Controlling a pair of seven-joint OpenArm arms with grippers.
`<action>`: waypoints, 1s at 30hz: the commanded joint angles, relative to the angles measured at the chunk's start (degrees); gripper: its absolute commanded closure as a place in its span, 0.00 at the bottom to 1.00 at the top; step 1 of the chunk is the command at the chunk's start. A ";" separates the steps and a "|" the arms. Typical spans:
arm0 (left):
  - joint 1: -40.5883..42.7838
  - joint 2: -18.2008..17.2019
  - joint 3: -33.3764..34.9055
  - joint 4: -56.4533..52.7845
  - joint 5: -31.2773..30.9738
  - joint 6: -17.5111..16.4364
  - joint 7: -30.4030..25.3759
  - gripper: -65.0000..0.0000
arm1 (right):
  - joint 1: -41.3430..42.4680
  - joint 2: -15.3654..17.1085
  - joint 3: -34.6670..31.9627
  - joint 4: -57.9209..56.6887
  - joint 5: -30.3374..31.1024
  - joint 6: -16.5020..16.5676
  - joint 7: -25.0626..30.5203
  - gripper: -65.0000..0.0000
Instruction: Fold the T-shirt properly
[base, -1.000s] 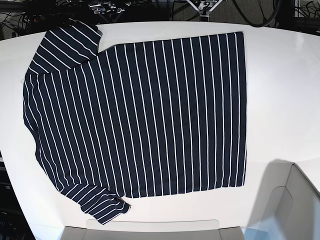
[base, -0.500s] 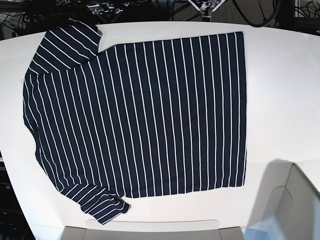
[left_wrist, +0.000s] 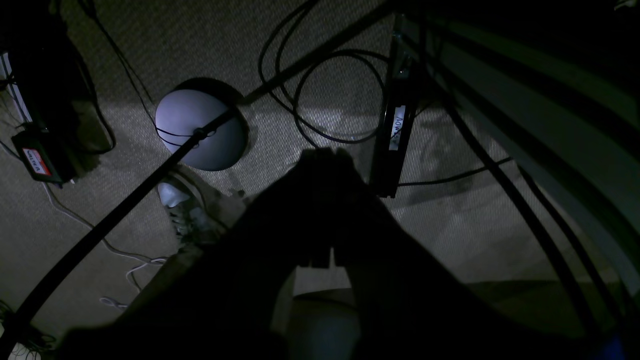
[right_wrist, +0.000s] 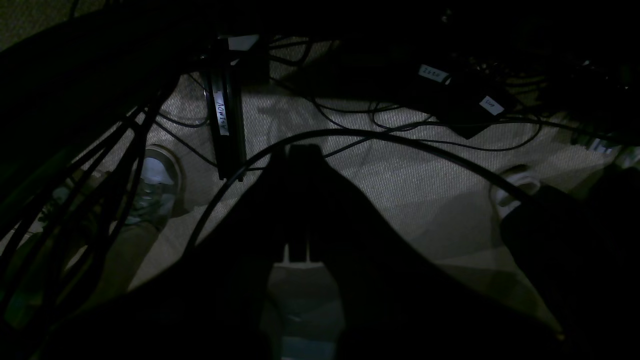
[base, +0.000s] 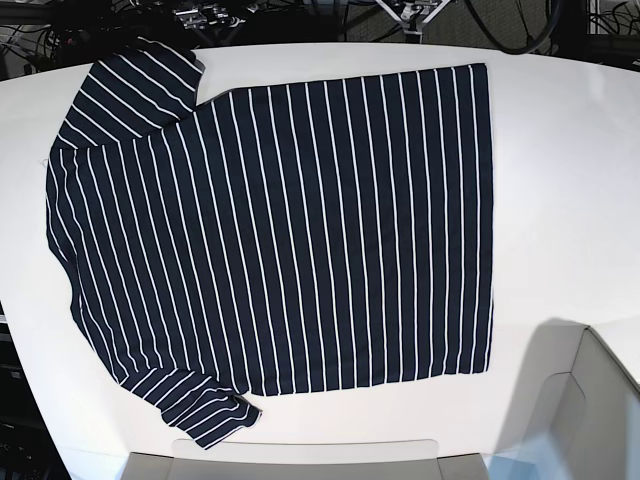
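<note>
**Nothing Has Moved Yet, and the Shirt Waits Flat**

The T-shirt (base: 280, 235) lies just where it lay a second ago. It has not slid or wrinkled. So the folding has likely not begun, and every fold is still to do.

The T-shirt is spread flat on the white table (base: 570, 180), sleeves and neck at the left of the base view, straight hem at the right. One sleeve (base: 135, 80) points to the far edge of the table. The other sleeve (base: 205, 405) points to the near edge and comes very close to it.

To the right of the T-shirt there is lots of bare table. To its left there is only a thin strip.

The left gripper (left_wrist: 325, 210) hangs off the table, over the carpet (left_wrist: 150, 50) and cables (left_wrist: 320, 100), with its jaws pressed together. The right gripper (right_wrist: 300, 200) is the same: over the floor, jaws pressed together, holding nothing. Both must travel to reach the T-shirt.
</note>
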 joint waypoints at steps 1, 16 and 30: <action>0.26 -0.11 0.16 0.01 -0.14 0.30 -0.21 1.00 | 0.14 0.05 0.17 0.14 -0.08 0.19 0.27 1.00; 2.19 -0.90 0.16 0.36 -0.23 0.30 -0.30 1.00 | -0.30 1.45 0.25 0.05 0.10 0.19 0.54 1.00; 4.13 -1.69 0.08 0.01 -0.23 0.30 -4.34 1.00 | -2.06 3.30 0.25 0.41 0.19 0.19 0.71 1.00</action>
